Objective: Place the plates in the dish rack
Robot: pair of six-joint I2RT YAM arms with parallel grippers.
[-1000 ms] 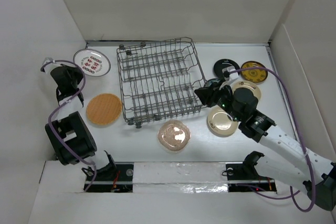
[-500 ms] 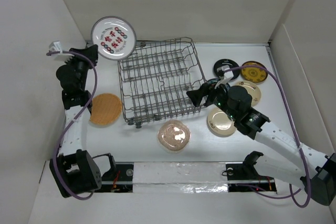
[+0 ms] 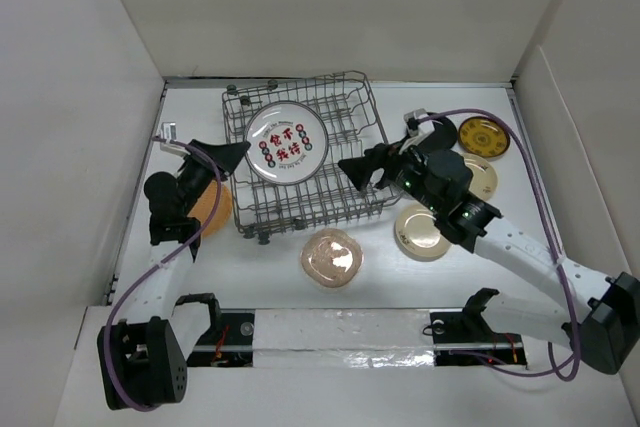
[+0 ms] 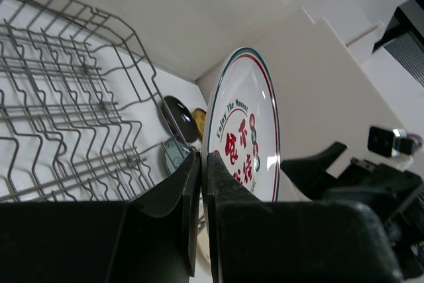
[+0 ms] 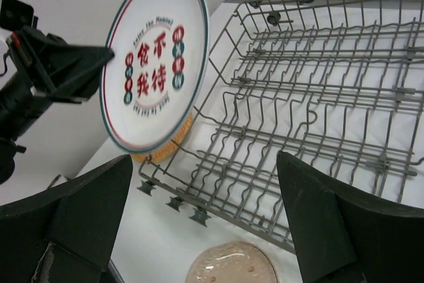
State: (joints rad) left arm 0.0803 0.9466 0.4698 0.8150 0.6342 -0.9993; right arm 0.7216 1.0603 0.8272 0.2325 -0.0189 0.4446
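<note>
**Left claw carries printed plate over rack; right claw wide open, empty**

Left claw (image 3: 238, 154) is clamped on the left rim of the white plate (image 3: 285, 141), w/ the plate's disc reaching rightward from the fingers toward the dish rack (image 3: 330, 192). Plate is glazed and smooth, w/ a red/green rim band and red characters. Its face is tipped up, so it's not on edge yet. It hangs raised over the rack's left side and sits in no slot. From the right wrist view it looks nearer the left rim than the middle.

Under the left arm, a woven-look orange plate (image 3: 214, 205) lies flat on the bench (image 3: 270, 292), partly hidden.

Rack is grey wire, squarish, w/ wavy upright tines and small feet. IMO the coming move turns on rolling the plate vertical so its edge lines up w/ a gap between tines. Right arm is clearly the one to do it, after taking the plate from the left.

Copper-pink plate (image 3: 330, 257) sits just in front of the rack.

Right claw (image 3: 362, 169) hovers at the rack's right-front edge, jaws spread, holding nothing. Right of it lie two cream-gold plates (image 3: 421, 231) and a yellow dark-patterned plate (image 3: 483, 136), all flat, none racked.
</note>
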